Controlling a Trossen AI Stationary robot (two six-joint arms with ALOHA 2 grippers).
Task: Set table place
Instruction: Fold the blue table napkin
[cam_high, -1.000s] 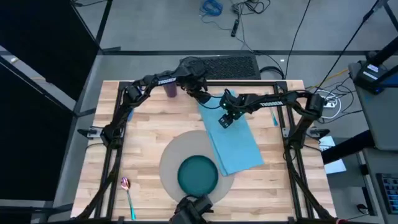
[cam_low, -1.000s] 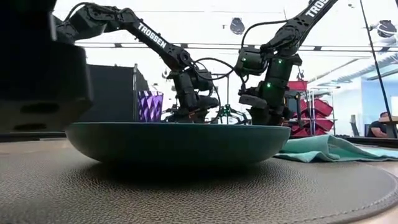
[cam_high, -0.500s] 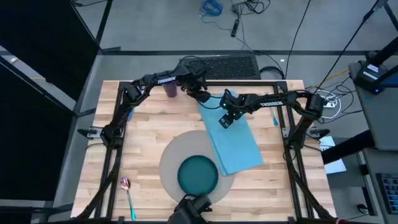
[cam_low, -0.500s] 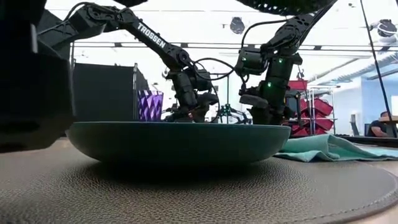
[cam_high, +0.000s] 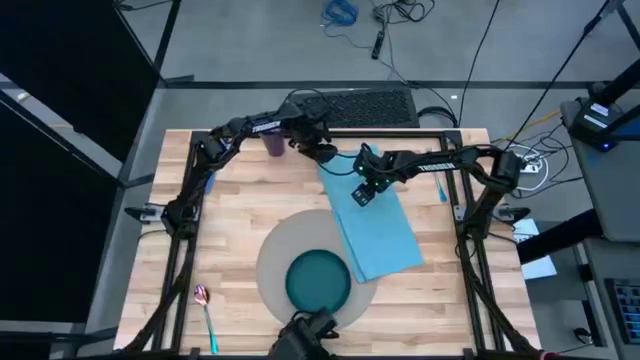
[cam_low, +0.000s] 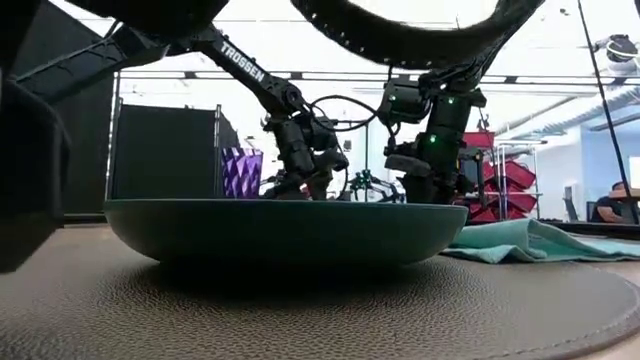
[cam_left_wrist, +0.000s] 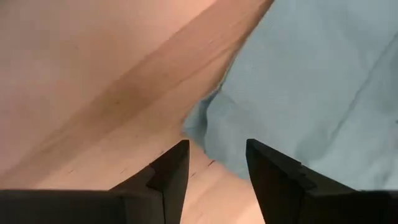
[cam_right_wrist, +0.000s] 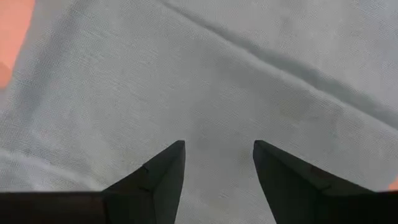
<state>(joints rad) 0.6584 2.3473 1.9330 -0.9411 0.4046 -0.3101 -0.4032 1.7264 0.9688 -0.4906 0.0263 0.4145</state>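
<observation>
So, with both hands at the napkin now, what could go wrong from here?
1. The left hand is open at the napkin corner; it may pinch only one layer and the cloth could bunch.
2. The right hand is open over the cloth; pulling may drag it crooked against the mat.
3. The purple cup stands close to the left arm and might get tipped.

Grey floor (cam_high: 250, 40), loose cables (cam_high: 340, 12), red bins (cam_low: 505, 175).

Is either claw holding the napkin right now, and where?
No. Both claws are open: the left claw at the napkin's far corner, the right claw over its middle.
</observation>
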